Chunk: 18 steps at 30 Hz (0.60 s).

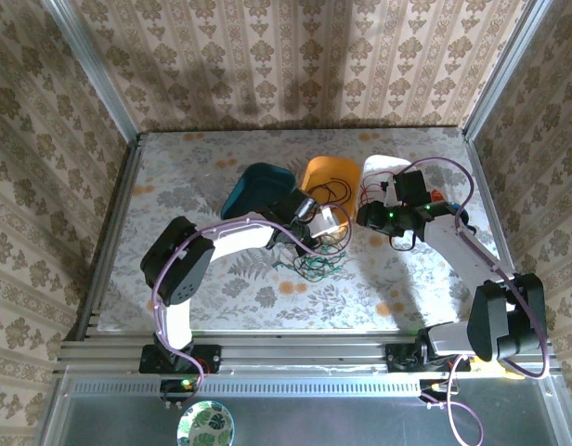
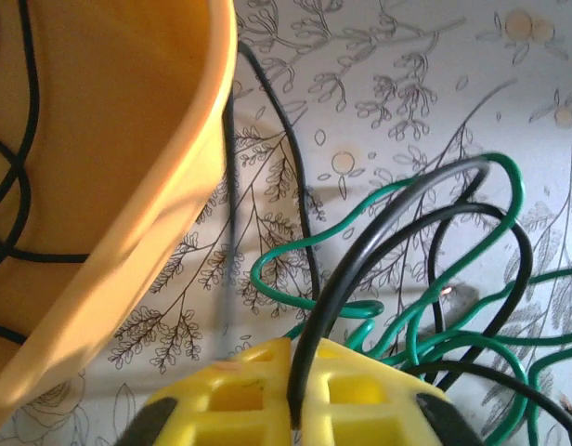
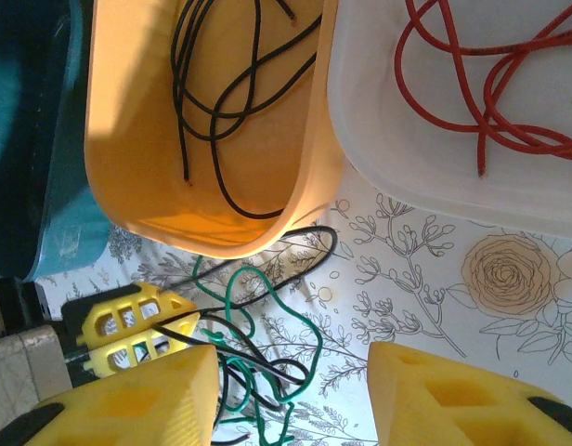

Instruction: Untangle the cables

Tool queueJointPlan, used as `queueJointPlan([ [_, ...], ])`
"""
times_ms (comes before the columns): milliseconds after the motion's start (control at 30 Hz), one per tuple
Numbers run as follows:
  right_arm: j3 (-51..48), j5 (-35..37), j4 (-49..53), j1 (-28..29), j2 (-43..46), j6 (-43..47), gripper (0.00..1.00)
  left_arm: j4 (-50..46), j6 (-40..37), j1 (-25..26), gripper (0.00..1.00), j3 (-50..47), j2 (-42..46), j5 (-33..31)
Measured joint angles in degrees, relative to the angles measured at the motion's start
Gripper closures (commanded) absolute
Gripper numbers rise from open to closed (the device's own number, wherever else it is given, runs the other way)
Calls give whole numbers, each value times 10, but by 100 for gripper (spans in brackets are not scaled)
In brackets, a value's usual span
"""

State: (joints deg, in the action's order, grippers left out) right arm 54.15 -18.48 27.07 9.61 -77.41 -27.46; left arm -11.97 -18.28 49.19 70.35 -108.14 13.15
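Note:
A tangle of green and black cables [image 1: 316, 264] lies on the floral table in front of the orange bin [image 1: 329, 178]. My left gripper [image 2: 298, 360] is shut on one black cable [image 2: 360, 269] that arcs up out of the green loops [image 2: 397, 311]. The right wrist view shows it too, the left gripper [image 3: 186, 321] beside the tangle [image 3: 258, 353]. My right gripper [image 3: 291, 400] hangs open above the table just right of the tangle, nothing between its fingers. Black cables [image 3: 226, 88] lie in the orange bin [image 3: 128, 186]. Red cables [image 3: 495, 88] lie in the white bin [image 3: 388, 139].
A teal bin [image 1: 255, 189] stands left of the orange one, and the white bin [image 1: 379, 169] stands to its right. The orange bin's wall [image 2: 110, 195] is close on the left of my left gripper. Metal rails edge the table.

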Motion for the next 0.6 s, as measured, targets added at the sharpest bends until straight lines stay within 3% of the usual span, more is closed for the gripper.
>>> queueJointPlan([
  [300,-2,2,2,0,1,1,51,-13,7,10,100,-6,84,1],
  [600,-5,-2,-6,0,6,5,48,24,81,-8,100,-13,167,23],
])
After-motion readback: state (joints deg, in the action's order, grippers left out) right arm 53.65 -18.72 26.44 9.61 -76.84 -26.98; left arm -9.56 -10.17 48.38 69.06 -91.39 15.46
